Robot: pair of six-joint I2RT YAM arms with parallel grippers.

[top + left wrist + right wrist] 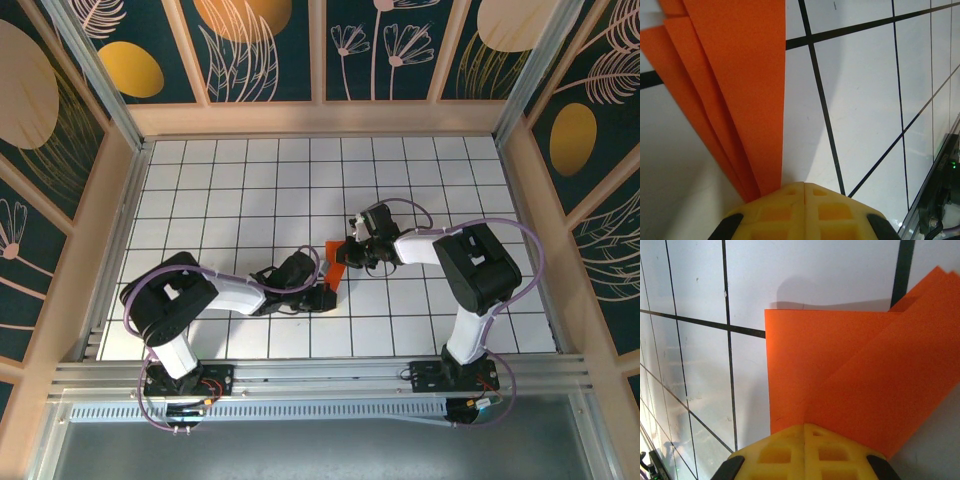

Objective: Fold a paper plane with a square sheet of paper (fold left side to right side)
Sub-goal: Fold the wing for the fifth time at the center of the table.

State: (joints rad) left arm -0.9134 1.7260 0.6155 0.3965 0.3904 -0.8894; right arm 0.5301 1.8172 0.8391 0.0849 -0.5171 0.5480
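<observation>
The left gripper (804, 191) was fully closed, pressing on the narrow tip of the paper plane (735, 75). The right gripper (804, 427) was fully closed, pressing on its wide end. The plane, bright orange with layered creases, sat over the middle of the table (220, 190). Its long axis ran between the grippers, tapering toward the left one.

Room over far floor (300, 170), walls (112, 235) seemingly close

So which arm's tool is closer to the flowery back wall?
Right. The right tool presses on the far end of the orange paper, toward the back wall; the left tool presses on its near end, farther away.
</observation>
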